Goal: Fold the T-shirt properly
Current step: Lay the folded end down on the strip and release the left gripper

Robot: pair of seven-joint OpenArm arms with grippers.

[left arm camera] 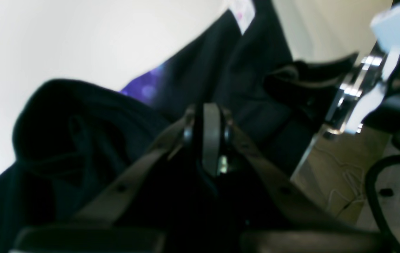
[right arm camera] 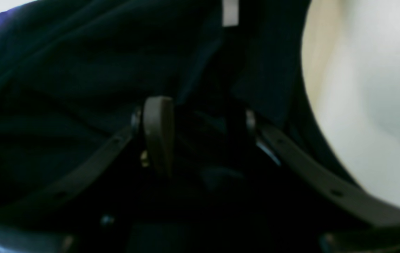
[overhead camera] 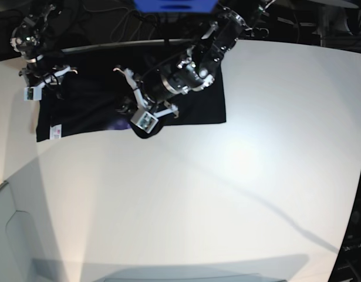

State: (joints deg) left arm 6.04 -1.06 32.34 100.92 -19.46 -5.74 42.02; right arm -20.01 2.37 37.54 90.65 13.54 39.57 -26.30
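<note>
T-shirt [overhead camera: 198, 103] first: it is a big black cloth T-shirt, and it lies spread along the far side of my white worktop [overhead camera: 227, 194].

My left end effector [left arm camera: 211, 138] is pinched tight. In the left wrist view its two grey fingers [left arm camera: 211, 123] meet, with a fold of the black cloth bunched up right at them, so I would say it is grasping the shirt. A rolled lump of cloth sits just beside it, and I can see a bit of purple print [left arm camera: 143, 88] and a small white tag [left arm camera: 242, 12] further off.

My right end effector [right arm camera: 200, 123] has its fingers apart. Black cloth fills the gap between them, but the view is dark and blurry, so I cannot tell if it really grips the shirt.

From the base view, the left arm [overhead camera: 186, 70] reaches over the middle of the shirt. The right arm [overhead camera: 36, 53] is at the shirt's far left corner. A small white tag with a pink mark [overhead camera: 56, 131] shows on the shirt's front left corner.
</note>
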